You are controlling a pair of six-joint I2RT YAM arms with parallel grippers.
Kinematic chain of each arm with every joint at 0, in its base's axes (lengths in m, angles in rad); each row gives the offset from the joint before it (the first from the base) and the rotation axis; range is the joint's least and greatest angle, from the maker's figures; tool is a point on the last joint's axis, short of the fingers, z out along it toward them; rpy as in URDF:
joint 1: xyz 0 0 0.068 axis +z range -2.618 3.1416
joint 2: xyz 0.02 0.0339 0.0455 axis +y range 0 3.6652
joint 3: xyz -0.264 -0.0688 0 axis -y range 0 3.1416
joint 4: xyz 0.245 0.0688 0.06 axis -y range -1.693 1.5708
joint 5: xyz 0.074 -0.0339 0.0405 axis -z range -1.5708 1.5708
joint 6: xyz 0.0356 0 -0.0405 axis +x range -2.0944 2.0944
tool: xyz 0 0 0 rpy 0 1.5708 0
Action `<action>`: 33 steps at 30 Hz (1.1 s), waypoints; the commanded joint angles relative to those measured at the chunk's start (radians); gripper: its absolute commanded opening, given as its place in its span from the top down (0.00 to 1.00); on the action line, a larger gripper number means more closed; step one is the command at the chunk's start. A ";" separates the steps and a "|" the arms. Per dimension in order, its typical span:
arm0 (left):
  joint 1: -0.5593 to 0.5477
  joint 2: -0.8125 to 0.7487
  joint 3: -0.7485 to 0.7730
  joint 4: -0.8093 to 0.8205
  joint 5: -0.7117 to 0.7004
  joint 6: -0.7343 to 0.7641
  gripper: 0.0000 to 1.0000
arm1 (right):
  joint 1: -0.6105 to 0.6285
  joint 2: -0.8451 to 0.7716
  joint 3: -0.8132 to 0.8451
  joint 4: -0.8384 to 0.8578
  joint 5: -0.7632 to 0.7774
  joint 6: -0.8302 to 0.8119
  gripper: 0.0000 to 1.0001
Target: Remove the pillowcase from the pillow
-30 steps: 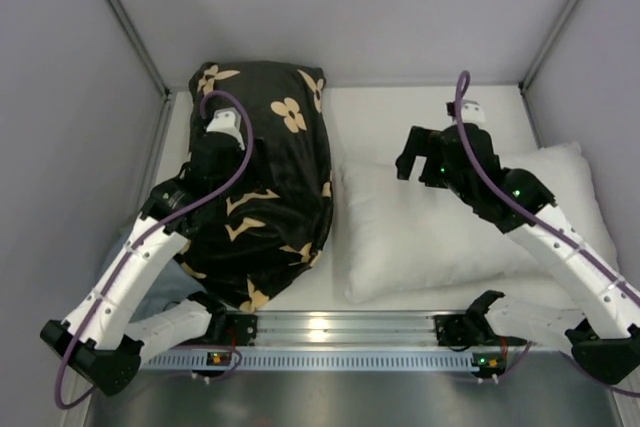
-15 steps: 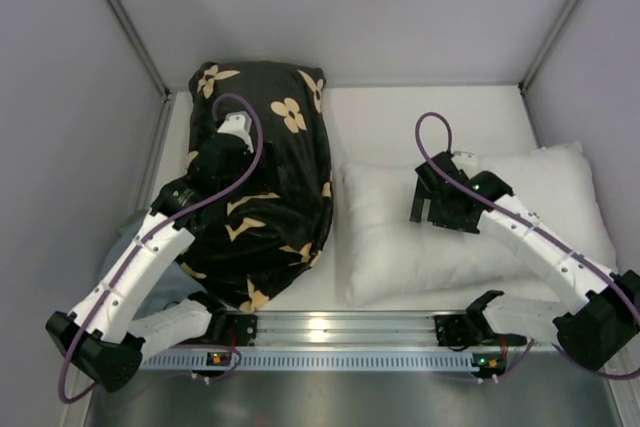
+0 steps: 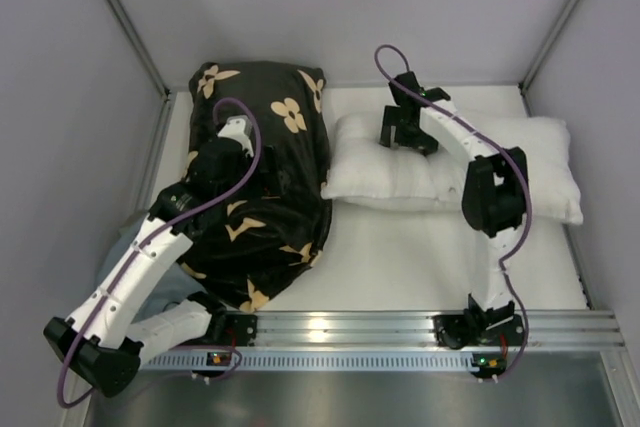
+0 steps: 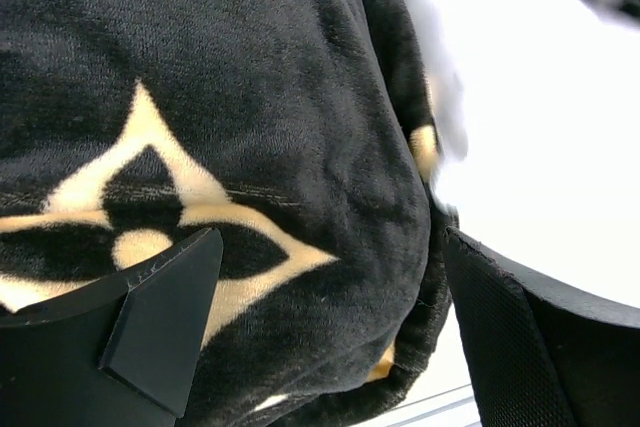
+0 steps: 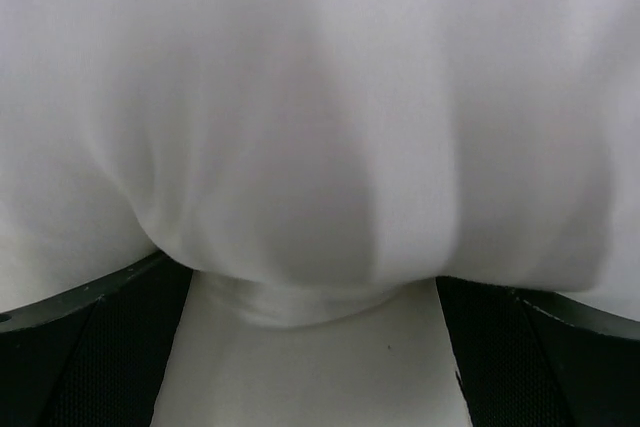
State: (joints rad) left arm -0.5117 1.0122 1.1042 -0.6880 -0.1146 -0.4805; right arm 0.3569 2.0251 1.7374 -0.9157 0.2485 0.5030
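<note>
The black pillowcase (image 3: 275, 147) with tan flowers lies as a plump bundle at the table's left. The pillow inside it is hidden. My left gripper (image 3: 250, 187) is open and hovers high over the bundle's middle. In the left wrist view its fingers hover above the pillowcase (image 4: 250, 97), with the gripper (image 4: 330, 247) wide apart. My right gripper (image 3: 402, 134) is open at the back centre, against the far edge of a plain white pillow (image 3: 520, 162). In the right wrist view that pillow (image 5: 320, 97) bulges between the spread fingers of the gripper (image 5: 315, 287).
A blue-grey cloth (image 3: 160, 297) shows under the left arm at the near left. A metal rail (image 3: 340, 327) runs along the near edge. Grey walls close in on the left, back and right.
My right arm has swung from the near right to the back centre, and the white pillow has slid back with it. My left gripper has shifted slightly nearer over the pillowcase.
</note>
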 commanded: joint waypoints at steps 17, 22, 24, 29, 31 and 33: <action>0.001 0.038 0.022 -0.031 -0.046 -0.004 0.05 | -0.016 -0.133 0.179 0.273 -0.004 -0.197 0.01; 0.001 0.019 0.023 -0.042 -0.037 -0.001 0.04 | 0.190 -0.471 -0.229 0.354 -0.103 -0.127 0.01; -0.001 0.006 0.034 -0.042 -0.033 -0.004 0.03 | 0.339 -0.540 -0.324 0.353 -0.106 -0.118 0.00; 0.001 -0.020 0.077 -0.050 -0.016 0.008 0.03 | 0.575 -0.618 -0.554 0.455 -0.262 0.023 0.01; 0.001 -0.023 0.086 -0.064 -0.022 0.010 0.03 | 0.663 -0.654 -0.679 0.599 -0.307 0.045 0.01; 0.001 -0.024 0.094 -0.067 -0.031 0.010 0.03 | 0.692 -0.666 -0.764 0.684 -0.328 0.077 0.01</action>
State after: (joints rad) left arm -0.5117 1.0061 1.1545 -0.7345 -0.1360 -0.4801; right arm 1.0157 1.4071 1.0546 -0.4244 -0.0029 0.4931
